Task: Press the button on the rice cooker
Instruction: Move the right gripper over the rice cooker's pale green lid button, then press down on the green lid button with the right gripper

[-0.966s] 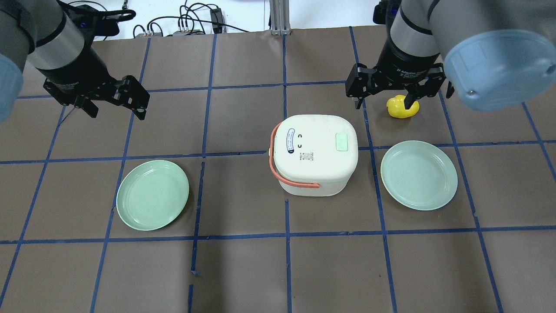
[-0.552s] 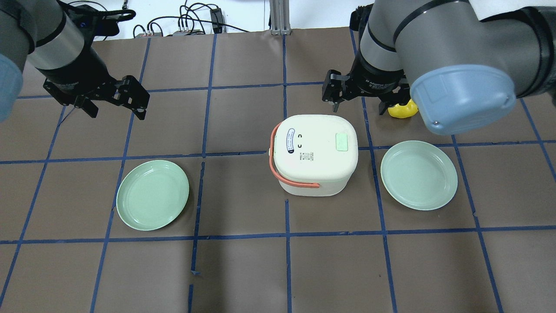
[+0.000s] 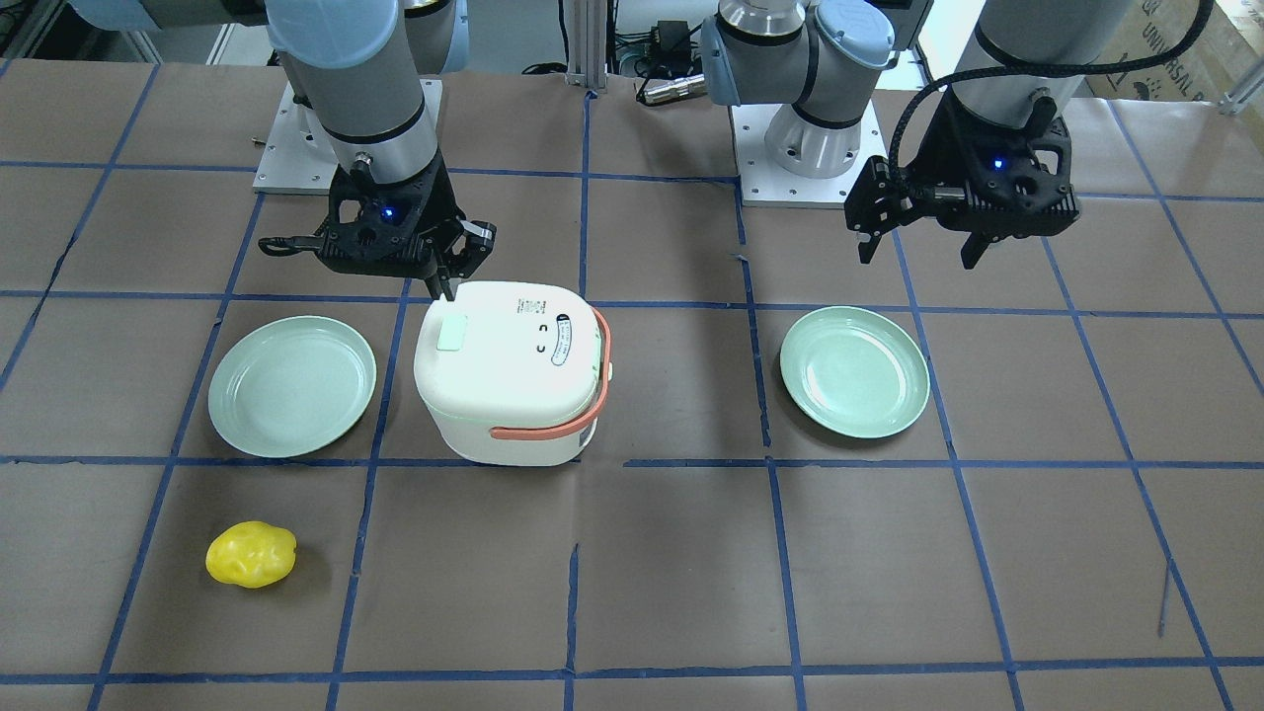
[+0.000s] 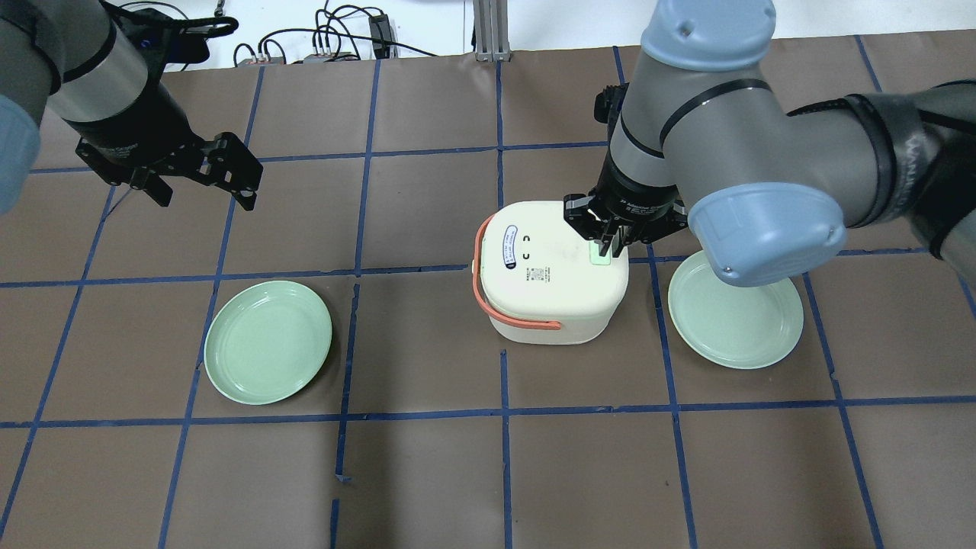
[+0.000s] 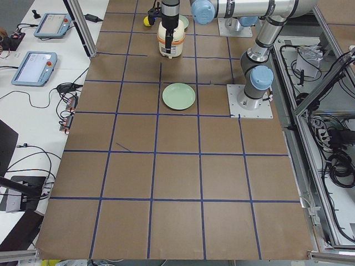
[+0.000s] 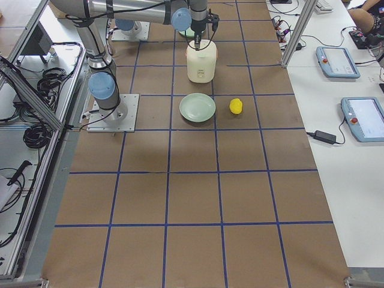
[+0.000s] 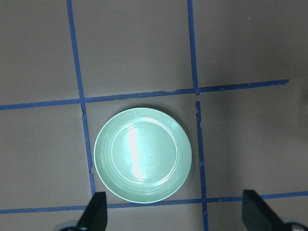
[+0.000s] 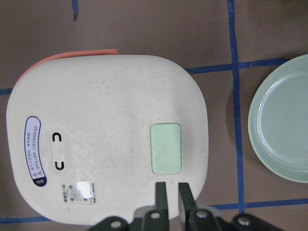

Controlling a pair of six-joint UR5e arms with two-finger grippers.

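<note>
One white rice cooker with an orange handle (image 4: 553,271) sits mid-table with one pale green rectangular button (image 8: 165,148) on its lid. Two round pale green plates flank it, the left plate (image 4: 268,341) and the right plate (image 4: 743,324), and one lumpy yellow toy (image 3: 251,554) lies beyond. Since a second ago the right gripper (image 8: 172,188) has swung from that toy to the button's edge, fingers now nearly shut on nothing, perhaps touching the lid. The left gripper (image 4: 206,197) hasn't budged, fingers spread wide.

Opposed overhead and front cameras share the rice cooker (image 4: 550,293).
</note>
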